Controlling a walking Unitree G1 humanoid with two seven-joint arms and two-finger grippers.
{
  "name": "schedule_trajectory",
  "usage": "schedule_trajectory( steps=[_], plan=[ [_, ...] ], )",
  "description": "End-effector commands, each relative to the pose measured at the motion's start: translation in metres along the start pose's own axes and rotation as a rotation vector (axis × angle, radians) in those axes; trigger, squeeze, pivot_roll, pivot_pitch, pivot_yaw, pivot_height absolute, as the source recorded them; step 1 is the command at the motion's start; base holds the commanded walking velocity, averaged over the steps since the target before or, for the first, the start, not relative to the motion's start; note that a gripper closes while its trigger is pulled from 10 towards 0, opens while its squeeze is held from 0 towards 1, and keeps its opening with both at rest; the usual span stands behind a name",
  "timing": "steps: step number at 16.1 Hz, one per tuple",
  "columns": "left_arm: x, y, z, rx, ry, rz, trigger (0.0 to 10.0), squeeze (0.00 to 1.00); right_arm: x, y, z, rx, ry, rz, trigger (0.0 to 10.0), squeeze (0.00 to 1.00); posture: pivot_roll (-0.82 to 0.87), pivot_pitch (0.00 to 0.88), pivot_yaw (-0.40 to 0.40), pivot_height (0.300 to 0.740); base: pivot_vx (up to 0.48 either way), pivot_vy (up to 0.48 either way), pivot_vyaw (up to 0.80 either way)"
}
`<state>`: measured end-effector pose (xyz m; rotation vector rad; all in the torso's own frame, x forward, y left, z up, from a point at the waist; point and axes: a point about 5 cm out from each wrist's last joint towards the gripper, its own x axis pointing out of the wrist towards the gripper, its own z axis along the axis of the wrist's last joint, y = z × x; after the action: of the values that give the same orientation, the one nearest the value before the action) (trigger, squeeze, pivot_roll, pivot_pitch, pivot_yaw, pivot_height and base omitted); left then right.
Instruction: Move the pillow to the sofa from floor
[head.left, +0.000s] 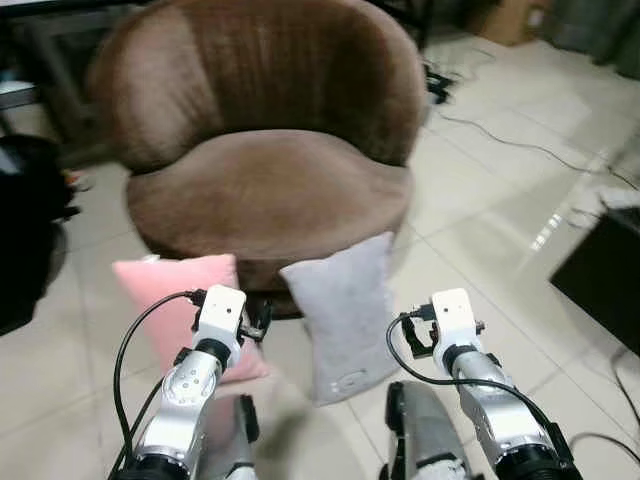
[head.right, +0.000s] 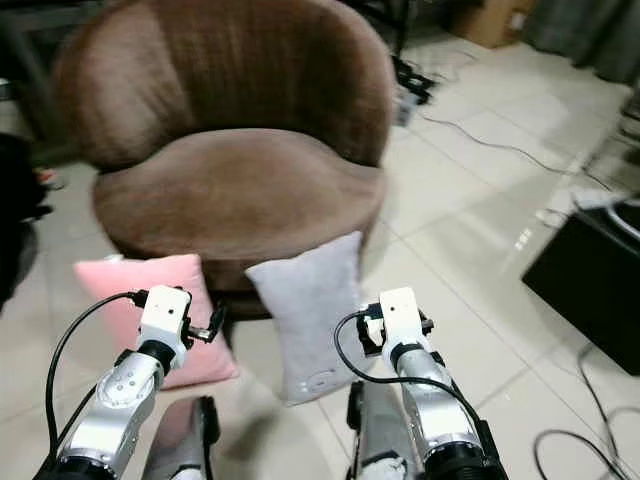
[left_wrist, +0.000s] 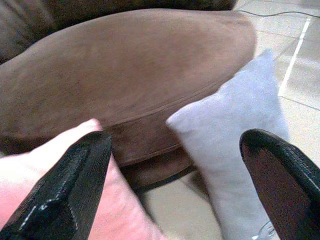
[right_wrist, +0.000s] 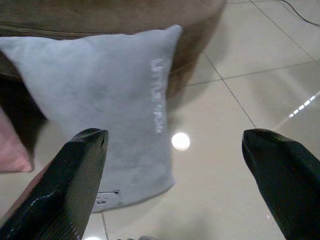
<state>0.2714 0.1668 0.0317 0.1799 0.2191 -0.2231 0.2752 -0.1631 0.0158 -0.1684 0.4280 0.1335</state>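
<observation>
Left eye view: brown round armchair (head.left: 270, 130) at 12 o'clock, on pale floor tiles (head.left: 480, 220). Grey pillow (head.left: 340, 315) stands on the floor, leaning against the chair's front at about 3 o'clock of the left gripper. Pink pillow (head.left: 180, 305) leans beside it at 9 o'clock of the grey one. Black box (head.left: 605, 270) at 3 o'clock; cables (head.left: 500, 140) trail across the tiles at 2 o'clock.

Right eye view: same layout; both silver arms raised ahead of the pillows.

Left wrist view: left gripper (left_wrist: 180, 190) spread wide, holding nothing; pink pillow by one finger, grey pillow by the other, chair seat beyond.

Right wrist view: right gripper (right_wrist: 182, 185) spread wide, empty; grey pillow (right_wrist: 110, 105) ahead, nearer one finger, pale lettering on its face, glossy tile beside it.
</observation>
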Motion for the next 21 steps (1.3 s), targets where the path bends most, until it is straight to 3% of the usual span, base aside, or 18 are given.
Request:
schedule_trajectory(
  steps=[1, 17, 21],
  plan=[
    [0.0020, -0.0015, 0.0071, 0.004, -0.025, -0.008, 10.0, 0.00, 0.0011, -0.0022, 0.0034, -0.013, -0.006, -0.005, 10.0, 0.00, 0.01, 0.008, 0.014, 0.546, 0.364, 0.000, 0.00],
    [0.0016, -0.0016, 0.0070, 0.008, -0.024, -0.014, 10.0, 0.00, 0.0017, -0.0027, 0.0016, -0.012, 0.002, -0.011, 10.0, 0.00, 0.01, 0.005, 0.015, 0.546, 0.357, 0.000, -0.08],
    [0.0019, -0.0044, 0.0047, 0.004, -0.010, -0.025, 10.0, 0.00, 0.0005, -0.0039, 0.0006, -0.015, 0.000, -0.011, 10.0, 0.00, 0.00, 0.000, 0.015, 0.546, 0.062, 0.000, 0.00]
  ],
)
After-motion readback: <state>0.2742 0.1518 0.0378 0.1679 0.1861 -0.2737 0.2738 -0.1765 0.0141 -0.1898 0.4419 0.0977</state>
